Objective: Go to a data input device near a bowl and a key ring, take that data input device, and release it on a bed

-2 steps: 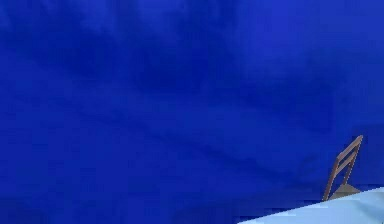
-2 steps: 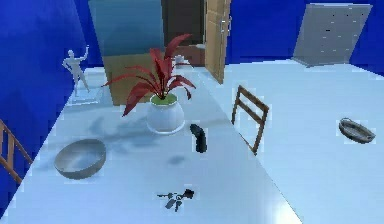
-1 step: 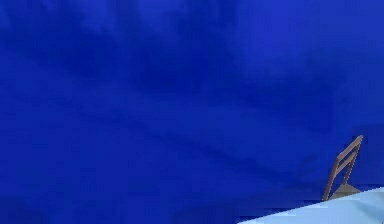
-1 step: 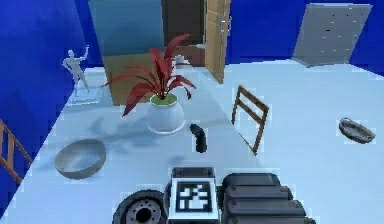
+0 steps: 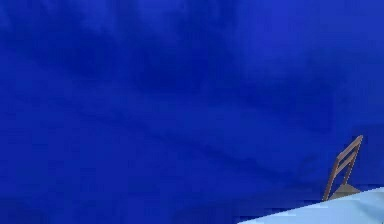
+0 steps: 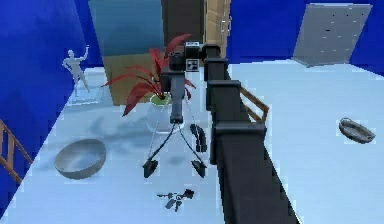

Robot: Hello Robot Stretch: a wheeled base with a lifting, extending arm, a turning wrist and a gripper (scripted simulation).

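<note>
The dark arm (image 6: pixel 235 140) reaches out over a pale tabletop (image 6: pixel 310 175) in the arm side view. My gripper (image 6: pixel 175 166) hangs left of it, its two thin fingers (image 6: pixel 155 160) spread downward. Beside one finger a small dark oblong thing (image 6: pixel 197 136) lies on the table. The gripper holds nothing. A grey bowl (image 6: pixel 80 158) sits on the left of the table. A dark key ring (image 6: pixel 177 198) lies near the front edge, below the fingers.
A red-leaved plant (image 6: pixel 150 75) and a pale statue (image 6: pixel 77 68) stand farther out on the table. A second shallow dish (image 6: pixel 355 129) lies at the right. Wooden chairs (image 6: pixel 10 150) (image 5: pixel 344 170) flank the table. A blue wall (image 5: pixel 180 90) is close ahead.
</note>
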